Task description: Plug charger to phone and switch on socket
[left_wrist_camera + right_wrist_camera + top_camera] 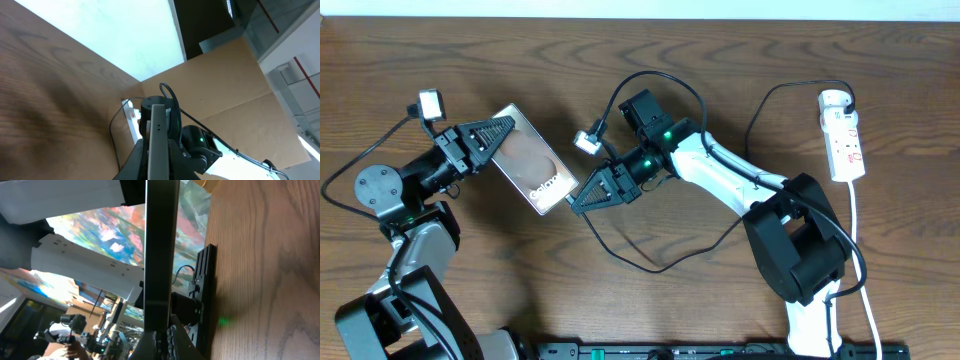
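Note:
The phone [525, 160], a glossy silver slab with white lettering at its near end, is held tilted above the table. My left gripper [500, 138] is shut on its far end; in the left wrist view the phone [158, 130] runs edge-on between the jaws [157, 167]. My right gripper [578, 198] is at the phone's lettered end, shut on the tip of the charger [655, 267], whose thin black cable loops back across the table. The plug tip itself is hidden. In the right wrist view the phone [162, 255] stands edge-on right above the closed fingers [167, 340]. The socket [845, 135] lies at the far right.
The socket's white cord [858, 250] runs down the right side past the right arm's base [800, 240]. The socket [132, 117] and the right arm [200, 145] also show in the left wrist view. A black rail [720, 350] lies along the table's front edge.

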Robot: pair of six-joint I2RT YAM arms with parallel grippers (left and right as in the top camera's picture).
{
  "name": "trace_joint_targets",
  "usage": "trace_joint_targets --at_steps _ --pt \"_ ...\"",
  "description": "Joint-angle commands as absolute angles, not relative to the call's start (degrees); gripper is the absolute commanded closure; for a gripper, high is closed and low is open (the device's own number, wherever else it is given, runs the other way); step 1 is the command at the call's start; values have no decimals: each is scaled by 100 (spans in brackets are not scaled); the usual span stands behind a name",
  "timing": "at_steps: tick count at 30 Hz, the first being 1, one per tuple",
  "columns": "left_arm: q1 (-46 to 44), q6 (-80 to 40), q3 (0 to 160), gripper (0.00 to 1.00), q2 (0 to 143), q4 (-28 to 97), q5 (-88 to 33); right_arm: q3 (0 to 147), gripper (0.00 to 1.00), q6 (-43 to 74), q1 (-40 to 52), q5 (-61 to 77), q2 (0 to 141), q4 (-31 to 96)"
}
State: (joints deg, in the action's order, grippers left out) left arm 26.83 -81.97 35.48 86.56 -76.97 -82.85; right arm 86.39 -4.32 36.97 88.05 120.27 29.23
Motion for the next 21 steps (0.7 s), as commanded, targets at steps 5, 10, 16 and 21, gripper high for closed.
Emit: trace_joint_targets --at_steps 5,10,16,21 --pt "2694 -8062 3634 93 8562 -7776 -8243 8641 99 -388 3686 8952 12066 2912" --pt "2694 -8062 3634 93 8562 -7776 -8009 8641 99 -386 3758 8952 12066 2912" --pt "2694 -7933 3634 93 8562 -7773 -7992 8641 99 -388 3833 8952 12066 2906" --pt "2694 -7911 3634 93 8562 -7773 -8047 8641 99 -388 3826 8952 12066 2902"
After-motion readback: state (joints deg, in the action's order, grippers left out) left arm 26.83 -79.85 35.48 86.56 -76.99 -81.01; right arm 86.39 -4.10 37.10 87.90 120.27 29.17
